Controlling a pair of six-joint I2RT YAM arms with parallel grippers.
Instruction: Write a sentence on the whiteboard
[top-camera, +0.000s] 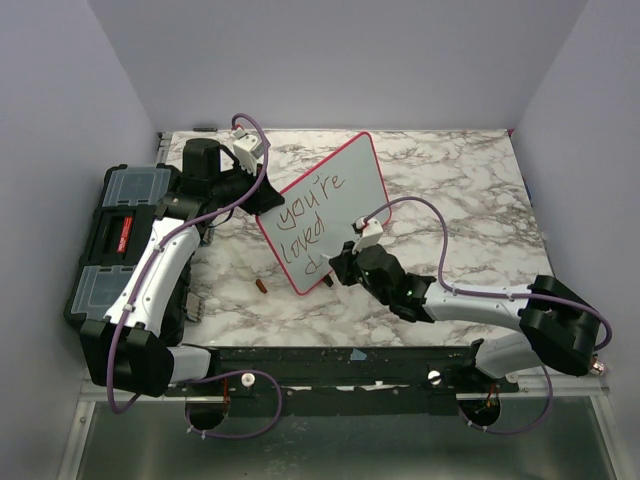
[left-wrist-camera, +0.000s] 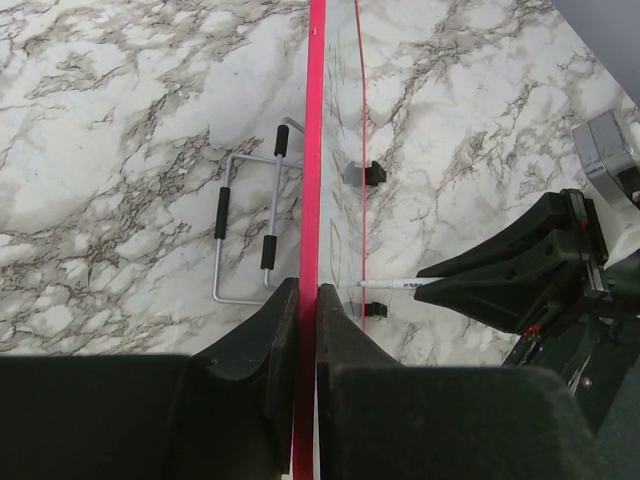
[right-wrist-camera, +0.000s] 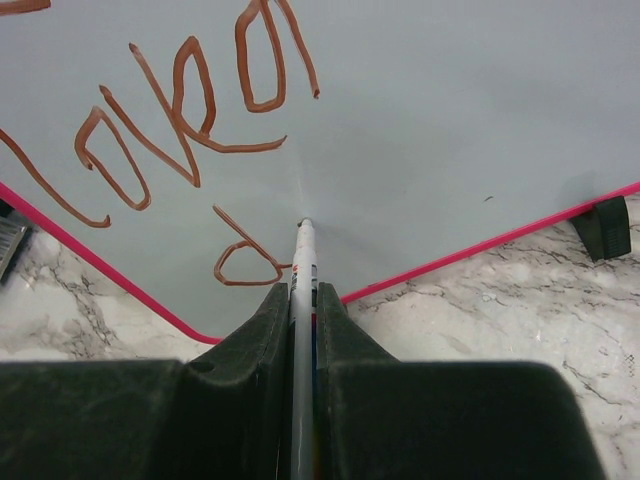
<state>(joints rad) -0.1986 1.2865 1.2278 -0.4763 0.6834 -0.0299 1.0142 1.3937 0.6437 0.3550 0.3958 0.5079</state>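
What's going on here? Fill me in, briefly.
Two robot arms are writing on a whiteboard. The left tool is clamped on the board's pink frame edge, holding it up at a tilt over the marble table. The right tool grips a marker, its tip against the board's lower part. The brown writing reads "you're loved", with another letter begun underneath.

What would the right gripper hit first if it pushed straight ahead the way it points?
The whiteboard: the marker it grips seems to touch the white surface, or nearly, beside the brown writing.
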